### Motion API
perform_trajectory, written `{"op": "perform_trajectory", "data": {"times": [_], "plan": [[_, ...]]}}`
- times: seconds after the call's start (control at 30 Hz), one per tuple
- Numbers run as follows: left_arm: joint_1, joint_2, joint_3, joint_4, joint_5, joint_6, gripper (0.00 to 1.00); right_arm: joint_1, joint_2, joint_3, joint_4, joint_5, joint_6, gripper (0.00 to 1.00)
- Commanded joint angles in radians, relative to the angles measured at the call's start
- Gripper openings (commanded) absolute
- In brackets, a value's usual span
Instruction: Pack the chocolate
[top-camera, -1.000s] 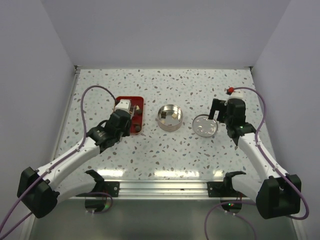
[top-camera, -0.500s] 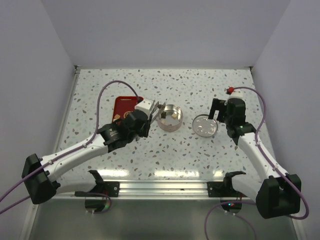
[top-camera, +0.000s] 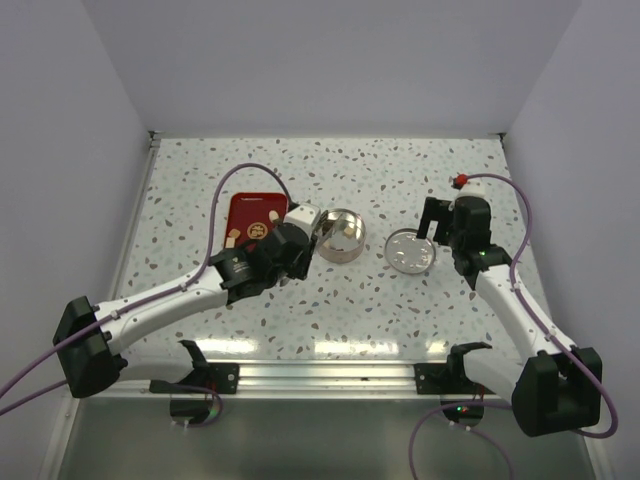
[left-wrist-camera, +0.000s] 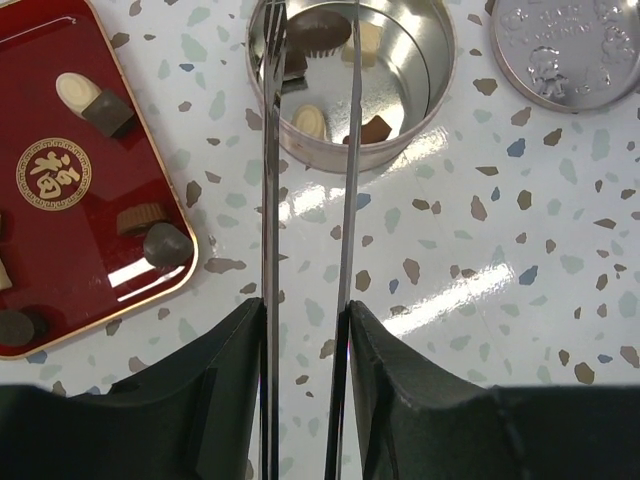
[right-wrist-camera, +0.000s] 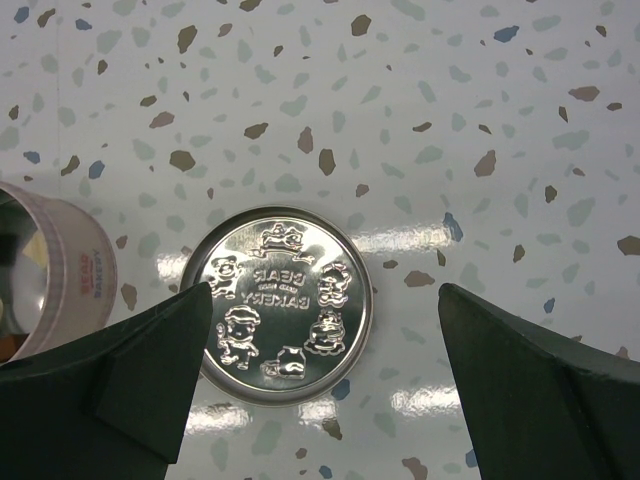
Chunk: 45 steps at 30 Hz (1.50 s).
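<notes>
The round silver tin (left-wrist-camera: 432, 90) holds several chocolates, among them a cream piece (left-wrist-camera: 310, 120) and a brown cube (left-wrist-camera: 375, 128). My left gripper (left-wrist-camera: 312, 12) has thin metal fingers (left-wrist-camera: 271, 150) reaching over the tin's near rim, and they are opening over a dark brown chocolate cup (left-wrist-camera: 318, 30) inside the tin. The red tray (left-wrist-camera: 60, 250) holds several more pieces, such as a cream one (left-wrist-camera: 75, 88) and a dark one (left-wrist-camera: 168, 243). In the top view the left gripper (top-camera: 322, 233) is at the tin (top-camera: 345, 240). My right gripper (right-wrist-camera: 325, 290) is open and empty above the tin lid (right-wrist-camera: 285, 315).
The embossed silver lid (top-camera: 410, 251) lies flat to the right of the tin. The red tray (top-camera: 246, 212) lies to the left of the tin. White walls close in the speckled table on three sides.
My left arm has swung right from the red tray to the tin, carrying a chocolate. The right arm has not moved.
</notes>
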Motion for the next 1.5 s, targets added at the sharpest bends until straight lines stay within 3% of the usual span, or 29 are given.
{"op": "perform_trajectory", "data": {"times": [0.0, 0.27, 0.47, 0.7, 0.9, 1.1, 1.47], "plan": [[-0.006, 0.002, 0.051, 0.067, -0.008, -0.016, 0.44, 0.001, 0.006, 0.043, -0.011, -0.009, -0.003, 0.99], [-0.006, 0.001, 0.051, 0.065, -0.019, -0.016, 0.45, 0.001, 0.007, 0.044, -0.016, -0.009, -0.003, 0.99], [0.017, -0.05, 0.038, 0.019, -0.13, -0.022, 0.43, 0.001, 0.007, 0.044, -0.016, -0.008, -0.004, 0.99], [0.246, -0.125, -0.033, 0.048, -0.048, 0.031, 0.43, 0.001, 0.004, 0.044, -0.016, -0.011, -0.004, 0.99], [0.371, -0.126, -0.097, 0.065, -0.035, 0.07, 0.42, 0.001, 0.004, 0.044, -0.018, -0.009, -0.004, 0.99], [0.435, -0.137, -0.14, 0.076, 0.004, 0.082, 0.43, 0.001, 0.007, 0.044, -0.016, -0.014, -0.003, 0.99], [0.445, -0.083, -0.188, 0.179, 0.11, 0.06, 0.43, 0.001, 0.014, 0.046, -0.015, -0.017, -0.004, 0.99]]}}
